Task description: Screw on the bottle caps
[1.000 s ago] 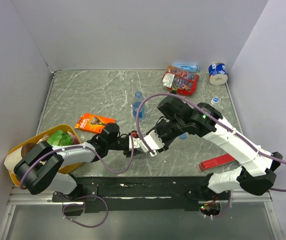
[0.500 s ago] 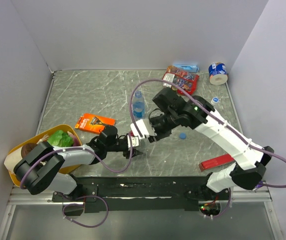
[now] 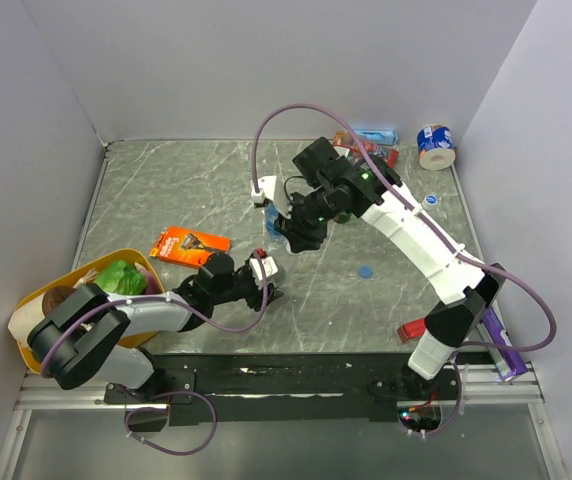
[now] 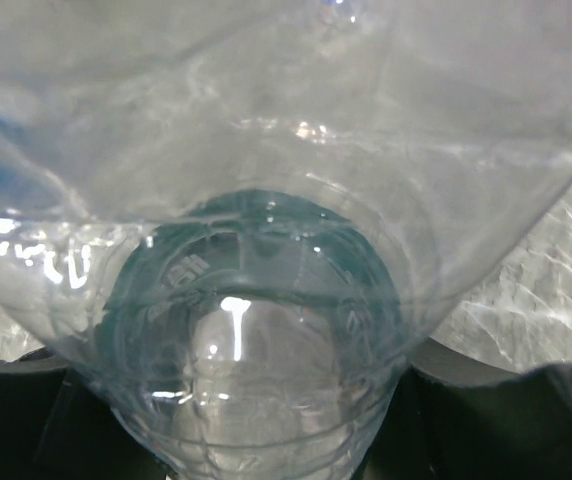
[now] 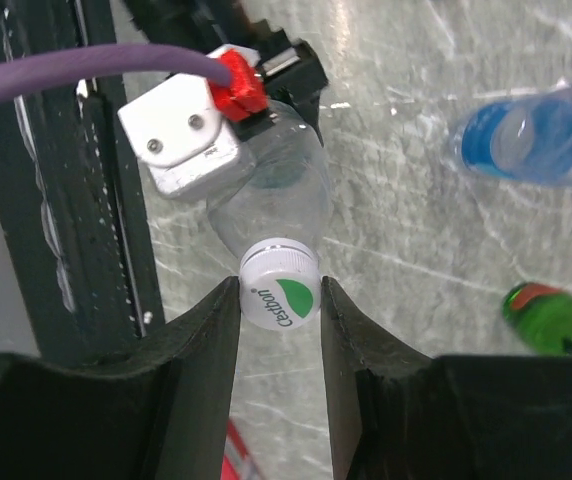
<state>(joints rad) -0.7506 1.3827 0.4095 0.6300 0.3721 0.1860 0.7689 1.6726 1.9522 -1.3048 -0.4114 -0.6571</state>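
Observation:
My right gripper [image 5: 278, 300] is shut on a white cap with a green mark [image 5: 281, 285], which sits on the neck of a clear bottle [image 5: 276, 195]. My left gripper [image 5: 216, 110] holds that bottle by its body. In the left wrist view the bottle [image 4: 266, 300] fills the frame and the jaws show at both sides. From above, the right gripper [image 3: 291, 238] is just beyond the left gripper [image 3: 266, 275]. A blue-labelled bottle [image 5: 526, 140] and a green bottle [image 5: 556, 320] are nearby. A blue cap [image 3: 365, 270] and a blue-rimmed white cap [image 3: 431, 200] lie on the table.
A yellow bowl [image 3: 41, 300] with greens sits at the near left. An orange packet [image 3: 188, 243] lies left of centre. Red snack bags [image 3: 361, 160] and a blue-and-white can [image 3: 435, 146] are at the far right. A red flat object [image 3: 411, 328] lies near the right base.
My right gripper has moved away from the near edge towards the blue-labelled bottle, and the arm has stretched out. My left gripper has shifted slightly away from the near edge with the clear bottle.

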